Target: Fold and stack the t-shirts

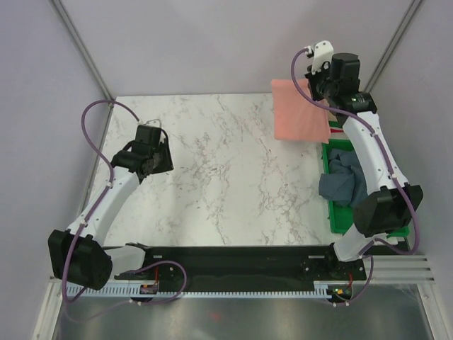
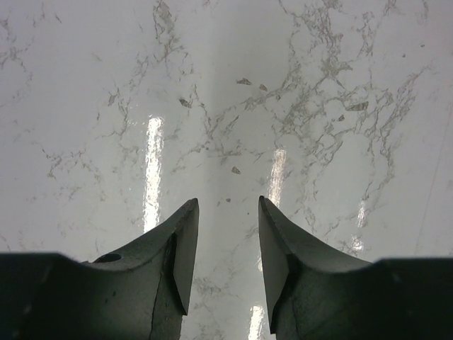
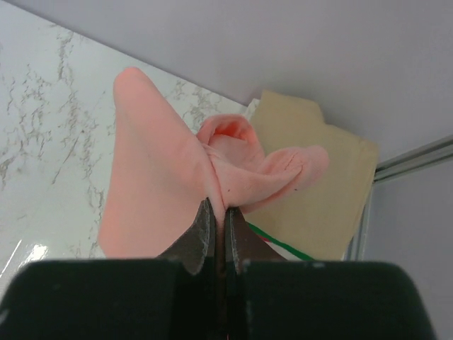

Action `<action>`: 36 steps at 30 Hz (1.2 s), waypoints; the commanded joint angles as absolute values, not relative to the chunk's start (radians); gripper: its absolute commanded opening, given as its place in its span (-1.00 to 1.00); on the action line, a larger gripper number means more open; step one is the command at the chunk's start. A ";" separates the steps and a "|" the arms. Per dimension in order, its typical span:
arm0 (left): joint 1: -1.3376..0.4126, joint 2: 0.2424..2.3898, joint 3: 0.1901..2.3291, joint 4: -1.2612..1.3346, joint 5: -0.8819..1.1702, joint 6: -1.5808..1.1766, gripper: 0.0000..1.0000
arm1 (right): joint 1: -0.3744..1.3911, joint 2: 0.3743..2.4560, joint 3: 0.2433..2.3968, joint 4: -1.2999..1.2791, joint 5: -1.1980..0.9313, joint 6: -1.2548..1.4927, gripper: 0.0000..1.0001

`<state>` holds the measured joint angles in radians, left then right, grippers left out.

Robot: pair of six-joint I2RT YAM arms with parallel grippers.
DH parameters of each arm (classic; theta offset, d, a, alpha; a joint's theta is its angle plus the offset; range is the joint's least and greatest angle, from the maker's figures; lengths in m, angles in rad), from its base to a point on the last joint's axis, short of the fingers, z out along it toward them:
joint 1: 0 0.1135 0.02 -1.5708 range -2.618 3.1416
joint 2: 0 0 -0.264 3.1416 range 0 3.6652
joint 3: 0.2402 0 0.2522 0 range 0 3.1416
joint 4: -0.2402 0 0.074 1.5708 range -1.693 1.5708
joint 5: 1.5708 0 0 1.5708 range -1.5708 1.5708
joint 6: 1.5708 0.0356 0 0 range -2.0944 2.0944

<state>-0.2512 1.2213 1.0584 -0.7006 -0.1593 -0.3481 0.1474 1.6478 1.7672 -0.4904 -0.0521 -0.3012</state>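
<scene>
Right gripper (image 3: 218, 237) pinches the pink shirt (image 3: 156, 184) over the desk's (image 1: 233, 163) far right corner, cloth hanging below; left gripper (image 2: 226, 241), spread, hovers well apart to the left.

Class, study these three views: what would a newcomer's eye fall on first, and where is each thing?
The salmon-pink t-shirt stands out, pinched in the shut right gripper at the far right corner, a tan t-shirt behind it. Nearer, a green tray holds a crumpled slate blue-grey shirt. The left gripper hangs open over the marble table.
</scene>
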 commanded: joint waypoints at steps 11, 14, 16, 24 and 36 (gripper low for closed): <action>-0.272 1.256 1.054 -0.664 -0.209 -0.304 -0.08 | 0.018 1.750 1.980 -0.380 -0.167 -0.311 -1.00; -0.272 1.266 1.054 -0.664 -0.209 -0.304 -0.08 | 0.003 1.787 2.012 -0.379 -0.163 -0.310 -1.00; -0.271 1.266 1.054 -0.666 -0.209 -0.304 -0.08 | -0.024 1.799 2.017 -0.379 -0.170 -0.310 -1.00; -0.276 1.281 1.054 -0.666 -0.193 -0.304 -0.09 | -0.093 1.881 2.058 -0.328 -0.239 -0.276 -1.00; -0.295 1.293 1.052 -0.666 -0.175 -0.302 -0.08 | -0.133 2.190 2.281 -0.198 -0.197 -0.192 -1.00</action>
<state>-0.2897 1.2846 1.0569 -0.7002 -0.1799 -0.3462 -0.1341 2.1391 2.1876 -0.3199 -0.2195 -0.2234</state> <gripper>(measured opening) 0.459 0.044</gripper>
